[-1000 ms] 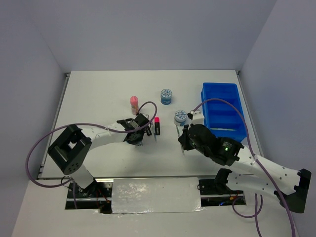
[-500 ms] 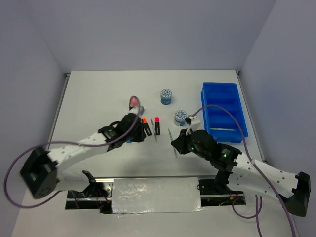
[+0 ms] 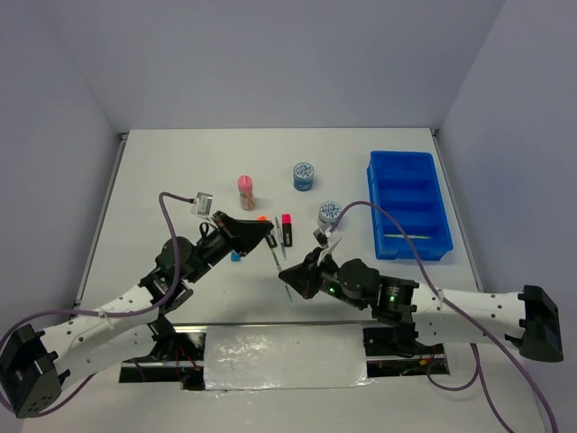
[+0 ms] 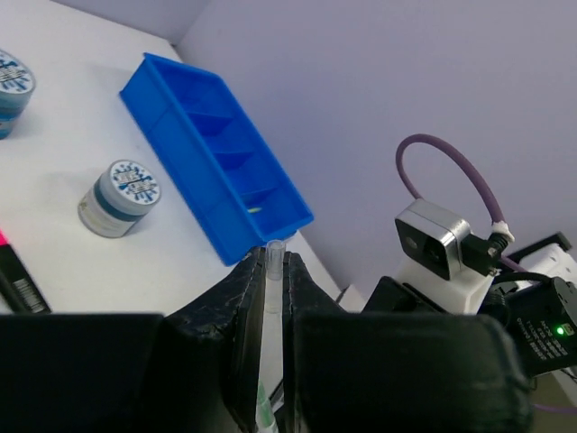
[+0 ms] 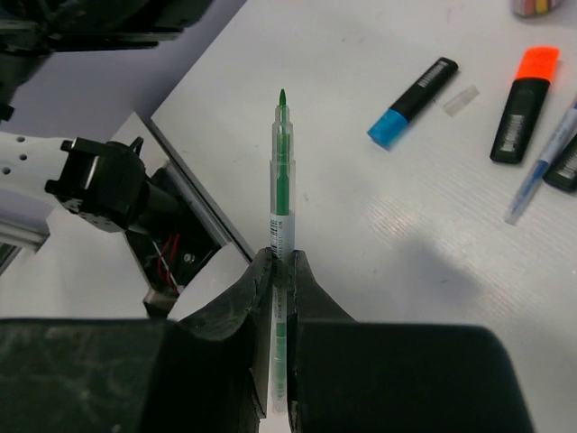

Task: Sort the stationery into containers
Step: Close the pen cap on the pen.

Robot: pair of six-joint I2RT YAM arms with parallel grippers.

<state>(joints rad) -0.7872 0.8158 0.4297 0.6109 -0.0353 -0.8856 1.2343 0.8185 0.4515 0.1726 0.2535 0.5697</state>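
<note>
Thin pen (image 4: 270, 343): lower length hidden inside left gripper (image 4: 275, 269). Green pen (image 5: 282, 180): middle held in right gripper (image 5: 280, 259). Patterned roll (image 4: 9, 86): cut by left edge of left wrist view; blue-capped highlighter (image 3: 236, 256): mostly hidden behind left gripper in top view.

Flat white rectangular worktop (image 3: 180, 162) boxed by plain pale grey-lilac walls (image 3: 288, 63).
One stands beyond the left claw (image 3: 269, 234), one to its left, one right of the right claw (image 3: 285, 272); soft even light.
</note>
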